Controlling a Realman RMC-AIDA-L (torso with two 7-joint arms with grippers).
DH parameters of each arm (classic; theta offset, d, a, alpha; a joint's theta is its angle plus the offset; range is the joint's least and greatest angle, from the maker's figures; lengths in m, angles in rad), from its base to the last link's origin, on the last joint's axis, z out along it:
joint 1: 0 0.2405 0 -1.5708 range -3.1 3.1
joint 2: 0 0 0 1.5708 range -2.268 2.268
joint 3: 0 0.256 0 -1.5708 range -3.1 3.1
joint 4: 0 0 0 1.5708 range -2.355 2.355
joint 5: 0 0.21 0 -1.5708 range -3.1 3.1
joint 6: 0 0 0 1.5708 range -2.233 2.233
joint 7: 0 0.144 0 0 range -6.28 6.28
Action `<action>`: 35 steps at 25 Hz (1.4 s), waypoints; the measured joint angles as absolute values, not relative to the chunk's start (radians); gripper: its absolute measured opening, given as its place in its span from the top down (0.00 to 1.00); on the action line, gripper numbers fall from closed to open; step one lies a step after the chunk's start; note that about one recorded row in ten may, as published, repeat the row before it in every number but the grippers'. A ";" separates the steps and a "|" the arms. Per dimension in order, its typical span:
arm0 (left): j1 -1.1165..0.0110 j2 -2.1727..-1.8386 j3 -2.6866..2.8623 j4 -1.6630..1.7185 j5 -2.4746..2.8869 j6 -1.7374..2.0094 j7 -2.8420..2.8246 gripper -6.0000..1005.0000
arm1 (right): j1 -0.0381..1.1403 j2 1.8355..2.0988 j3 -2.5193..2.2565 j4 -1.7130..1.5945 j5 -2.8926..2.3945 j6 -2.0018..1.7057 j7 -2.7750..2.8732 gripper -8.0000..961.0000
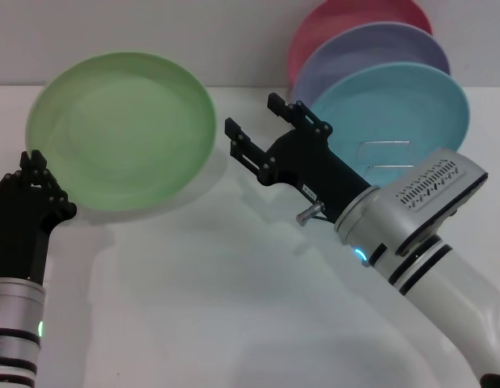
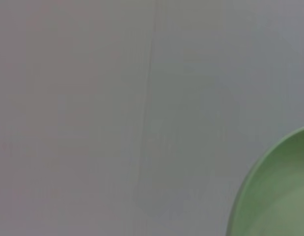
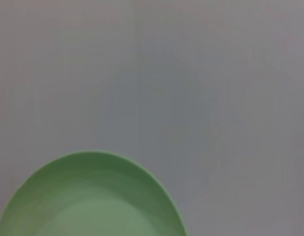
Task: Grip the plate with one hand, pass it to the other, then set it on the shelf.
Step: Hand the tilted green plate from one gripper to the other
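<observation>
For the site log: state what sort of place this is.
Probably a lab test bench staged as a dish-racking station: a bare white table, a wire dish rack holding turquoise, lavender and pink plates, and a light green plate gripped by the left end effector.

No text, label, brand, number or sign can be read anywhere.

Left gripper (image 1: 36, 166) sits low at the left edge, black fingers pointing up and clamped on the plate (image 1: 120, 129) rim, silver arm below it. Right gripper (image 1: 262, 129) reaches in from the lower right on its white, black-banded arm, fingers spread wide, pointing up-left toward the plate and apart from it.
</observation>
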State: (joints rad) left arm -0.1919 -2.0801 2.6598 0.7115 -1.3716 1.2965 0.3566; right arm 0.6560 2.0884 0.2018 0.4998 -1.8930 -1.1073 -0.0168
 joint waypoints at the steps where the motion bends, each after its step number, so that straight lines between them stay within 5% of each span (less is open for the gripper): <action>1: -0.192 -2.080 2.660 0.712 -1.372 1.297 0.357 0.94 | 0.656 2.088 0.202 0.500 -1.893 -1.107 -0.017 0.25; 35: -0.189 -2.080 2.748 0.819 -1.522 1.313 0.587 0.94 | 0.701 2.088 0.238 0.493 -1.909 -0.961 -0.017 0.25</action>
